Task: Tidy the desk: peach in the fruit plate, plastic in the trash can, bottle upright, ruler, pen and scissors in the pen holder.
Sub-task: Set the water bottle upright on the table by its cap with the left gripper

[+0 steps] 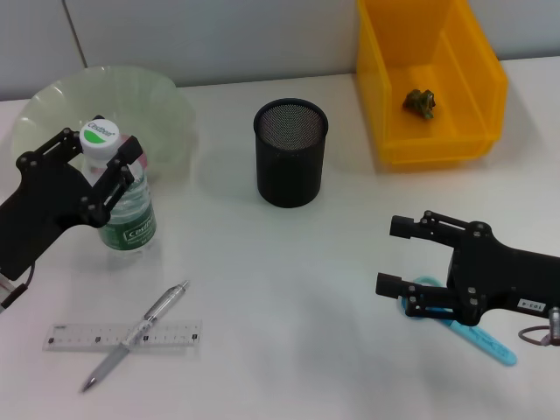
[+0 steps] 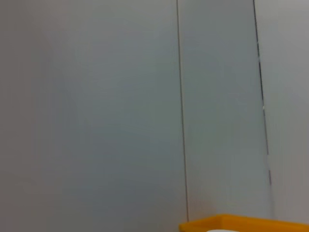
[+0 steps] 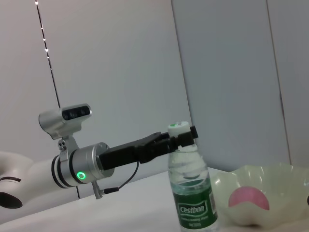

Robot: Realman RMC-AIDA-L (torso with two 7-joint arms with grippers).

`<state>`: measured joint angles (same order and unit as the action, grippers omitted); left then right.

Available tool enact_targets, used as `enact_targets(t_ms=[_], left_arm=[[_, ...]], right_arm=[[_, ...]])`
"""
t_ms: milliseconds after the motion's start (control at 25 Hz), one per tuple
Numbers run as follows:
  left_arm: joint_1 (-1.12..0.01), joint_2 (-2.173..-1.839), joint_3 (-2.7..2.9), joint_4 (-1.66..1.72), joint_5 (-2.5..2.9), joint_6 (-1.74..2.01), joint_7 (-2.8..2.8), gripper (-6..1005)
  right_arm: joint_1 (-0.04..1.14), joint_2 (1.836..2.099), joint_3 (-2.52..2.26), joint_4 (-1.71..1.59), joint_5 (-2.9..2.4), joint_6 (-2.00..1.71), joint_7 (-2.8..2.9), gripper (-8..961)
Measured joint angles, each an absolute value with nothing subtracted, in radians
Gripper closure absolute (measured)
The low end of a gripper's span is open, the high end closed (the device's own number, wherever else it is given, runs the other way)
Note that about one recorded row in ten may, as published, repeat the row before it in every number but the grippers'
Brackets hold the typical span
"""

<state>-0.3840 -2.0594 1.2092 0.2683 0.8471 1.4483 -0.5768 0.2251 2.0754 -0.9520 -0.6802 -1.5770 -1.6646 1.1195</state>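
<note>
Standing upright at the left of the head view, the bottle (image 1: pixel 123 197) has the left gripper (image 1: pixel 98 171) at its neck, one finger on each side just under the white-and-green cap. The right wrist view shows the fingertips pressed to the neck, so I judge them clamped on it — a grip that high probably serves to steady the bottle once it is set on its base. One bottle, and that part of the task is not done yet.

Behind it, in the upper left, sits the pale green fruit plate (image 1: pixel 166 101); the right wrist view shows one pink peach (image 3: pixel 248 199) already inside it. At upper right, the yellow trash can (image 1: pixel 479 83) holds one crumpled scrap of plastic (image 1: pixel 421 102).

The black mesh pen holder (image 1: pixel 290 153) stands in the upper middle, and nothing can be seen in it. Three things remain for it. One clear ruler (image 1: pixel 66 337) lies flat at lower left with one pen (image 1: pixel 149 324) lying slantwise across it. One pair of blue-handled scissors (image 1: pixel 486 341) lies at lower right — the right gripper (image 1: pixel 395 255) hovers directly over the handles, fingers spread apart, which suggests the scissors are the next pickup. How near the fingers are to the desk cannot be told.
</note>
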Motion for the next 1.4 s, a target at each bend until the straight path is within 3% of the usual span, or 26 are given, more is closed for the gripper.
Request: enact_targets(t_ms=[1400], left_arm=[[-0.396,-2.066,1.194,0.268,0.840,1.323,-0.552,436]], right_arm=[[0.241,2.077,-0.960,-0.675,-1.592,-1.663,1.120,135]])
